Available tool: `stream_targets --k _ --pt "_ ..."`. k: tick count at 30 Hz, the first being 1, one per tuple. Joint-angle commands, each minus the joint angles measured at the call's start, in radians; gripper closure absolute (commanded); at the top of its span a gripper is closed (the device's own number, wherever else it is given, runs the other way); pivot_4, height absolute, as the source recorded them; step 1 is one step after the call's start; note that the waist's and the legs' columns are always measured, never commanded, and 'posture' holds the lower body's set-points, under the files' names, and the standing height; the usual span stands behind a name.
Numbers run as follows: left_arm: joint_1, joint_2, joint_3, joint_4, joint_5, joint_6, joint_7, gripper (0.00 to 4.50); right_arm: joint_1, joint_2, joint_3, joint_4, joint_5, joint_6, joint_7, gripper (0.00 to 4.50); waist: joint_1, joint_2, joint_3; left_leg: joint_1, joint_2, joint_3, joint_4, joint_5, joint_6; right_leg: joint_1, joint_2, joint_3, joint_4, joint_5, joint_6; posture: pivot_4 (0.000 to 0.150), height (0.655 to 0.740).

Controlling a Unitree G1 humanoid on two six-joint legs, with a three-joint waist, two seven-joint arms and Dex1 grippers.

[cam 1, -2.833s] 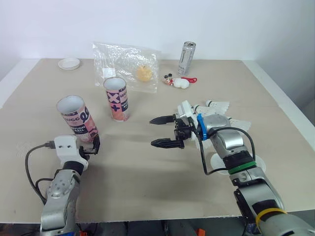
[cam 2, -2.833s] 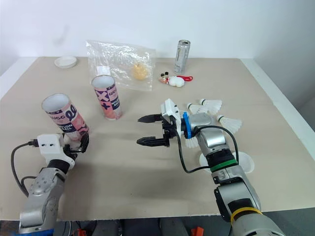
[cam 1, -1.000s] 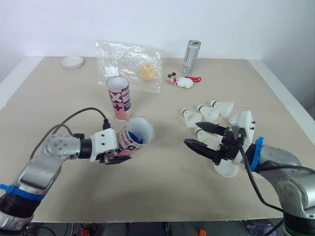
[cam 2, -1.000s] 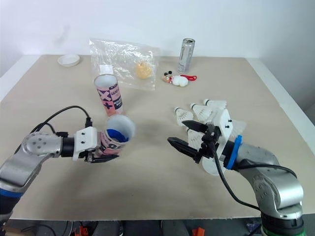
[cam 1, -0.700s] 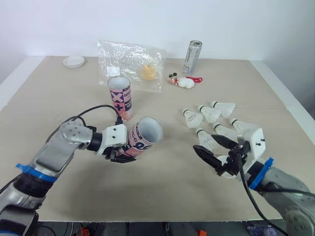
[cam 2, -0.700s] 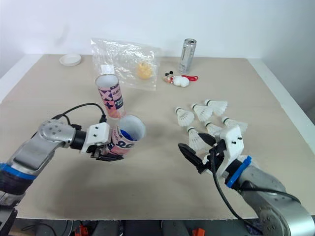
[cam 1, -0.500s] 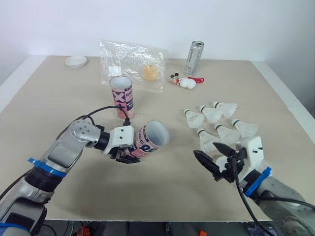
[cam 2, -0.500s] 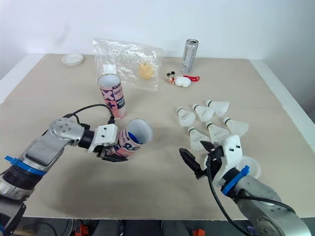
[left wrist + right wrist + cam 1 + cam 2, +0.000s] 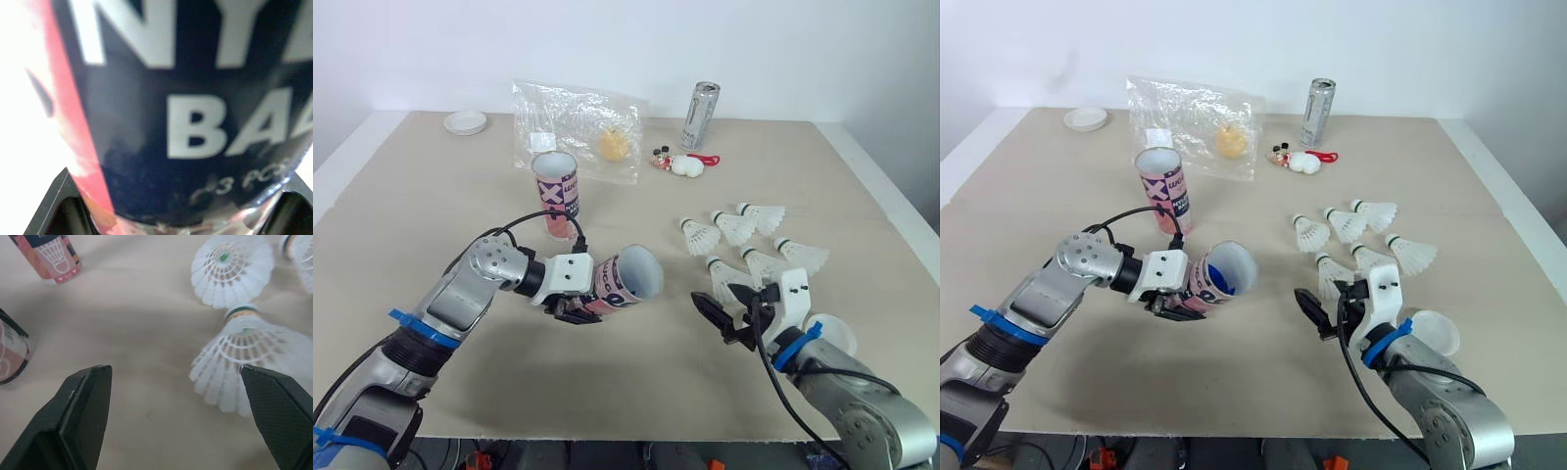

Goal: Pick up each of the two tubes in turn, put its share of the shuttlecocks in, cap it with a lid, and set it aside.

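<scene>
On the table [image 9: 431, 211], my left gripper [image 9: 570, 300] is clamped on one tube [image 9: 625, 280], holding it tilted in front of the standing tube [image 9: 558, 191]. The shuttlecocks [image 9: 745, 241] lie right of the standing tube. My right gripper [image 9: 718, 308] is spread wide by the nearest.

Two shuttlecock tubes: the tipped tube [image 9: 625, 282] toward the near edge of the table [image 9: 862, 196], and the upright tube [image 9: 558, 195] farther back. Six shuttlecocks toward the right edge, a far row [image 9: 732, 226] of three and a near row [image 9: 759, 262] of three. Two white lids in view: the corner lid [image 9: 465, 121] at the far left corner, the near lid [image 9: 832, 335] by the near right. One drink can [image 9: 702, 102], one clear plastic bag [image 9: 578, 127] and one small white trinket [image 9: 682, 164] along the far edge.
</scene>
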Motion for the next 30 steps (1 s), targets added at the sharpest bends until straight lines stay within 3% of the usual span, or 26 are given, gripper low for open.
stream_targets --k 1,12,15,22,23,30 --pt "0.018 0.003 0.01 -0.024 0.012 -0.007 0.013 1.56 -0.041 0.011 0.007 0.022 -0.001 -0.028 0.007 0.0 0.0 0.0 0.0 0.0 0.0 0.0 0.0 0.0 0.0 0.0 0.0 0.0 0.0 0.0 0.0 0.15 0.74" --pt "0.05 0.005 0.017 -0.061 0.01 0.018 0.037 1.56 -0.142 0.042 0.074 0.167 -0.059 -0.077 0.027 0.0 0.0 0.001 0.0 0.0 0.0 0.0 0.001 0.0 0.0 0.0 0.0 0.0 0.001 0.001 0.0 0.15 0.74" --pt "0.053 0.006 0.019 -0.064 0.011 0.019 0.04 1.58 -0.144 0.045 0.083 0.178 -0.075 -0.089 0.03 0.81 0.0 0.001 0.0 0.0 0.0 0.0 0.001 0.0 0.0 0.0 0.0 0.0 0.001 0.001 0.0 0.15 0.74" --pt "0.052 0.001 0.019 -0.061 0.012 0.018 0.044 1.58 -0.132 0.048 0.088 0.175 -0.096 -0.109 0.037 4.2 0.0 0.001 0.0 0.001 0.0 0.0 0.001 0.0 0.001 0.0 0.0 0.0 0.001 0.001 0.0 0.15 0.74" --pt "0.052 0.001 0.018 -0.059 0.012 0.017 0.044 1.58 -0.128 0.049 0.087 0.172 -0.097 -0.108 0.035 4.43 0.0 0.001 0.0 0.001 0.0 0.0 0.001 0.0 0.001 0.0 0.0 0.0 0.001 0.001 0.0 0.15 0.74" --pt "0.04 -0.009 0.013 -0.036 0.016 0.006 0.041 1.58 -0.111 0.035 0.078 0.133 -0.101 -0.106 0.031 4.43 0.001 0.001 -0.001 0.0 0.0 0.0 0.001 0.0 0.001 0.001 0.0 0.0 0.001 0.001 0.0 0.15 0.74"
